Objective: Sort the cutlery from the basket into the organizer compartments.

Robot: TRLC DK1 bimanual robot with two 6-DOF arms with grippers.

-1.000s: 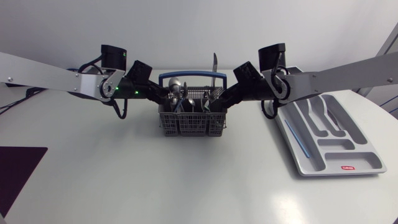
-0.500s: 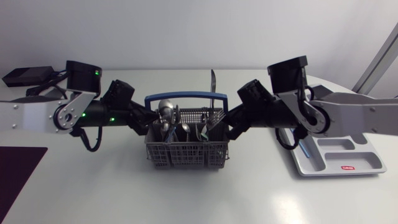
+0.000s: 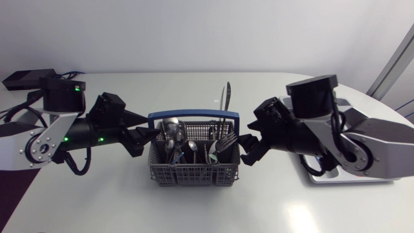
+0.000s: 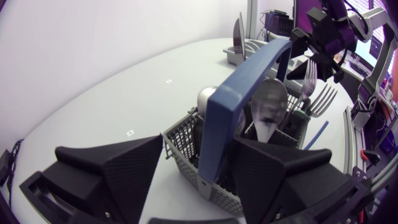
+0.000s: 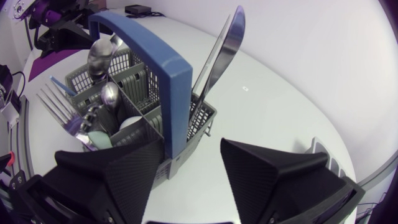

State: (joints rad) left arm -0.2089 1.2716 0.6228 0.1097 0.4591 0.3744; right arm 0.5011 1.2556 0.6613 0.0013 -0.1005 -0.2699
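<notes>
Basket [image 3: 191, 171] is sitting mid-way across the worktop [image 3: 97, 200], stuffed with spoons [image 3: 171, 127], forks [image 3: 223, 144] and two knives [image 3: 224, 100] poking up tall at its far right. Left pincer [image 3: 145, 136] and right pincer [image 3: 249, 145] are hovering at opposite ends of the blue handle [image 3: 194, 116], both spread wide, pinching nothing. Organizer [image 3: 323, 180] is lying right, mostly hiding under the right arm. I'm guessing the steel is stiff, light and slippery, so squeezing a knife's flat sides above the rim is looking easiest.
</notes>
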